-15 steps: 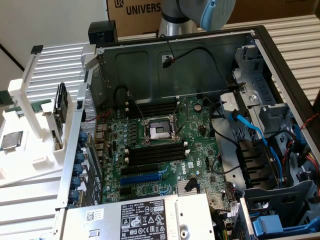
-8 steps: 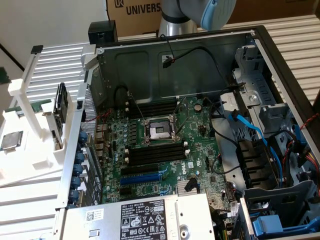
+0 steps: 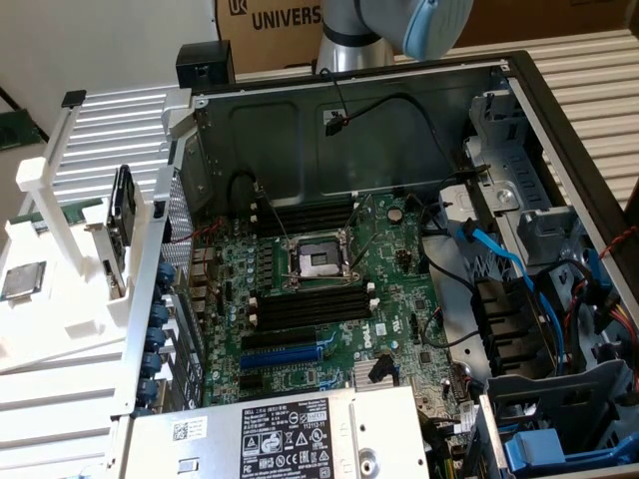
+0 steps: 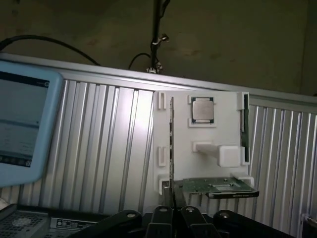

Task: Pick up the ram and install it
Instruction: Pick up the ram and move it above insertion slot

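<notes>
Ram (image 4: 171, 148) on edge in white holder (image 4: 228, 111), well apart from closed, empty tool (image 4: 176, 214).

The cardboard box (image 3: 262, 48) behind the computer case reads "UNIVERS".

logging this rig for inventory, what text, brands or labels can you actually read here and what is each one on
"UNIVERS": large dark letters on the cardboard box behind the case; the word is cut off there.
"DELL": seemingly, at the top of the black label on the power supply; its fine print is too small to read.
White barcode sticker: too small to read.
Pendant screen: blurred, unreadable.
</notes>
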`<state>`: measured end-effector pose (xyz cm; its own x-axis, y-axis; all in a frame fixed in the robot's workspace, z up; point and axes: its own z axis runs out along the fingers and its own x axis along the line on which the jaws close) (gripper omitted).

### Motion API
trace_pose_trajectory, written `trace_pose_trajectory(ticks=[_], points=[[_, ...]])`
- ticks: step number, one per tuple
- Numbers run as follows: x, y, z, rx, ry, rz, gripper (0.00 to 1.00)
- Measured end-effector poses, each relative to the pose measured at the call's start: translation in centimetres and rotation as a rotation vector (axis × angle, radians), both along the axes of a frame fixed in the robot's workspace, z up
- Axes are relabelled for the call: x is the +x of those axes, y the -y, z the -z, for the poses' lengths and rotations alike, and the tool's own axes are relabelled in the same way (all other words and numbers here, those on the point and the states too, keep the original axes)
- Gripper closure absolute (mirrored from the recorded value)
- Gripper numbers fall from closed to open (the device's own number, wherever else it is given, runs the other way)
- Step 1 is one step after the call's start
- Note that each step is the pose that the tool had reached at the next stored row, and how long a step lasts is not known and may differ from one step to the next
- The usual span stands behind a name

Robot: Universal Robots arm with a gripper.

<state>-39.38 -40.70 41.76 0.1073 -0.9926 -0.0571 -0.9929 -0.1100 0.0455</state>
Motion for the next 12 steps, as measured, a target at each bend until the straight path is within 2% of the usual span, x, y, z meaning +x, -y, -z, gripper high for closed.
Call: trace_pose_trajectory(ticks=[8,12], points=[[3.3,0.05,-0.18,0.0007,-0.0005,0.0,0.88],[3.6,0.06,-0.17,-0.0001,-0.0002,0.005,0.88]])
